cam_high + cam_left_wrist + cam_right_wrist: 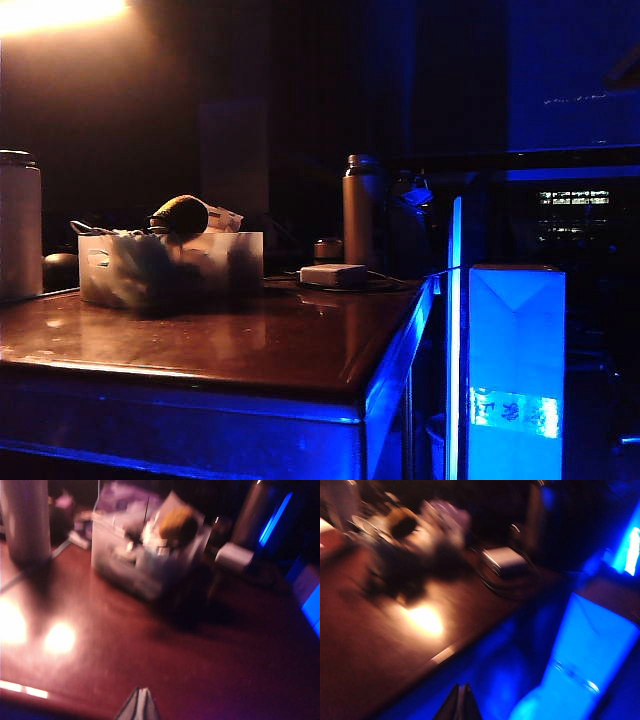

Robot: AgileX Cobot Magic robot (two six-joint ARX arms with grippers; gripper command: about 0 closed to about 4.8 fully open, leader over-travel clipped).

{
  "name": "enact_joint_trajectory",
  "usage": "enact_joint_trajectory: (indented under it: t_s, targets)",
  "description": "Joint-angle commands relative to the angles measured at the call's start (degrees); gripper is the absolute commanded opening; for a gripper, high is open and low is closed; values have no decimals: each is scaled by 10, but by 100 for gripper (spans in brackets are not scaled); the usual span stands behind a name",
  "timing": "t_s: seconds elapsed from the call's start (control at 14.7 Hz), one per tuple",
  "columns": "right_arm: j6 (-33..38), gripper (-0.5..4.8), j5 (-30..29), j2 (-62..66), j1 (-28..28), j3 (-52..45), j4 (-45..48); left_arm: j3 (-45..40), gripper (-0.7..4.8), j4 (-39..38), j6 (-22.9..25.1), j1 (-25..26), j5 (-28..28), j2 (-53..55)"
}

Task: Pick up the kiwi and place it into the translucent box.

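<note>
- kiwi (pixel 181 214) on top of the clutter in translucent box (pixel 170 268), poking above its rim; box toward the left of the bench (pixel 250 345)
- left pincer (pixel 138 705) tips pressed together, holding nothing; above the bench's near edge, well apart from box
- right pincer (pixel 460 704) closed, empty; out past the bench edge, over the blue-lit carton (pixel 580 660) side
- white block (pixel 333 274) right of box; both wrist views blurred
</note>
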Motion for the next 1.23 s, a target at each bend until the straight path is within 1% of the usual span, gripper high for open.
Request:
enact_joint_trajectory:
  t_s: [0.07, 0.27, 0.41, 0.61, 0.75, 1.23]
  targets:
    - [8, -1, 4, -11, 0, -32, 6, -10, -4, 5, 3, 0, 15, 1]
    - [22, -1, 5, -48, 0, -79, 13, -14, -4, 9, 3, 0, 14, 1]
    - [22, -1, 15, -76, 0, -109, 10, -39, -4, 28, 2, -1, 15, 1]
    - [22, -1, 20, -115, 0, -145, 5, -62, -4, 33, 5, -1, 26, 0]
    - [22, -1, 21, -129, 0, -152, 0, -62, -4, 34, 38, -1, 26, 0]
    - [22, -1, 16, -130, 0, -152, -3, -62, -3, 34, 37, 0, 26, 1]
